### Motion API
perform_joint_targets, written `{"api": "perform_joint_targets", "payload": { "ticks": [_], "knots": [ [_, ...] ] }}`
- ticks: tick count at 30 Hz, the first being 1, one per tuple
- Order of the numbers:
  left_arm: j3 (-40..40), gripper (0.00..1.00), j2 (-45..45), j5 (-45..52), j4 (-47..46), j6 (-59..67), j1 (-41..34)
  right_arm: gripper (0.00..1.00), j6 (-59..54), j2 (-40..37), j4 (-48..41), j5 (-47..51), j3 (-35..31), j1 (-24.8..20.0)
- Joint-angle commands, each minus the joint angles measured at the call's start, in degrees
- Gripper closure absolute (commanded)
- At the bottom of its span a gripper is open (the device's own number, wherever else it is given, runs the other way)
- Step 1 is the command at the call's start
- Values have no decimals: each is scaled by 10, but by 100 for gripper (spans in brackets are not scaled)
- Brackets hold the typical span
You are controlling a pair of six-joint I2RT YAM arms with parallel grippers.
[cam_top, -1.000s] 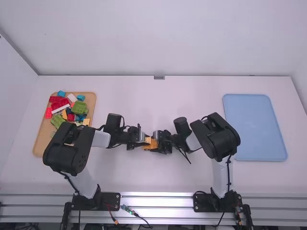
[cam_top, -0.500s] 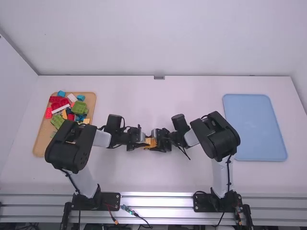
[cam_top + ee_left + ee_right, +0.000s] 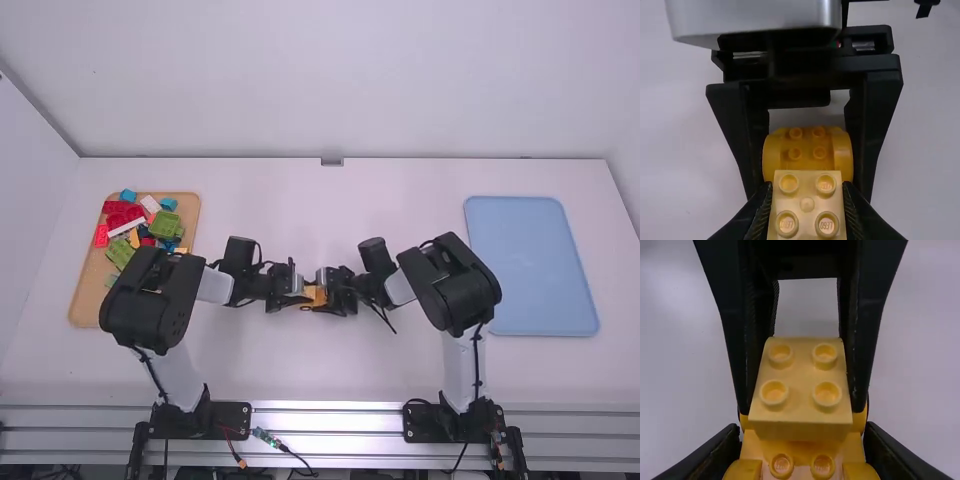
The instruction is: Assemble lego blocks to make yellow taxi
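In the high view my left gripper (image 3: 296,290) and my right gripper (image 3: 330,291) face each other at mid-table, with yellow blocks (image 3: 313,297) between them. The left wrist view has my left gripper (image 3: 807,189) shut on a pale yellow 2x2 block (image 3: 807,220); past it, the other gripper's fingers flank a deeper yellow car body (image 3: 806,162) with rounded sides. In the right wrist view my right gripper (image 3: 802,435) is shut on that car body (image 3: 801,450), and the pale block (image 3: 800,390) sits against its far part. Whether the studs are engaged is unclear.
A wooden tray (image 3: 84,295) with red, green, blue and other loose bricks (image 3: 165,224) lies at the left, partly under the left arm. On the right is a light blue tray (image 3: 535,265). Both forearms span the table toward its middle.
The right gripper has shifted slightly left and away from the camera, closer to the left one. The left arm's elbow has edged right, while its gripper stays almost in place.
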Motion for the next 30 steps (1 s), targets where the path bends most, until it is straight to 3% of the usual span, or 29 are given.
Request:
{"api": "perform_joint_targets", "payload": {
  "ticks": [1,8,10,15,18,22,30],
  "knots": [
    [-8,86,9,13,0,3,-1,45,3,9,0,1,-1,0],
    [-1,71,8,12,-14,3,-2,45,5,9,0,1,-1,0],
    [3,61,8,13,-20,2,-3,45,5,9,-2,1,-1,0],
    [6,53,8,13,-24,2,-3,45,4,9,-1,1,-1,0],
    [3,36,7,12,-21,2,-2,45,5,9,-2,1,-1,0],
    [-5,20,-9,14,-16,2,3,45,5,9,-2,1,-1,0],
    [-25,19,-91,13,-38,-16,3,45,5,9,-2,1,-1,0]
  ]
}}
